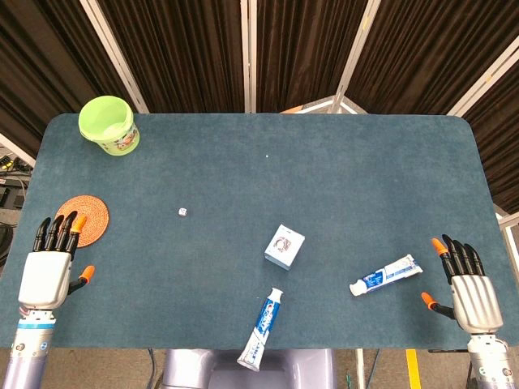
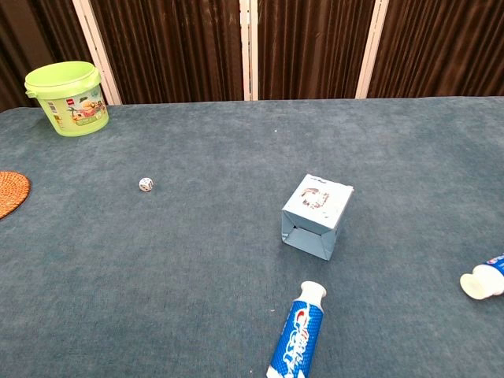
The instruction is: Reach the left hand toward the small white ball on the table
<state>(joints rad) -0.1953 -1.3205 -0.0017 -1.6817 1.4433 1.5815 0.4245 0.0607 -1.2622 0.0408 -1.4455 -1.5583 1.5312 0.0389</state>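
My left hand (image 1: 47, 271) lies flat near the table's (image 1: 324, 162) front-left corner, fingers straight and apart, holding nothing, fingertips overlapping the woven coaster (image 1: 89, 217); green bucket (image 1: 109, 124) at the far-left corner. The small white ball (image 1: 182, 211) sits alone to the coaster's right, well apart from my hand. Further right: small box (image 1: 284, 247), toothpaste tube (image 1: 261, 329), second tube (image 1: 386, 275), then my right hand (image 1: 469, 284), flat, empty, fingers extended.

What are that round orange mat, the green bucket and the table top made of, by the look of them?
The round mat looks like woven rattan or straw: concentric ridged coils, matte orange-brown. The green bucket appears to be smooth, slightly glossy moulded plastic with a printed label. The table top seems covered in dark teal fabric, like felt or short carpet, with a fuzzy, non-reflective nap.
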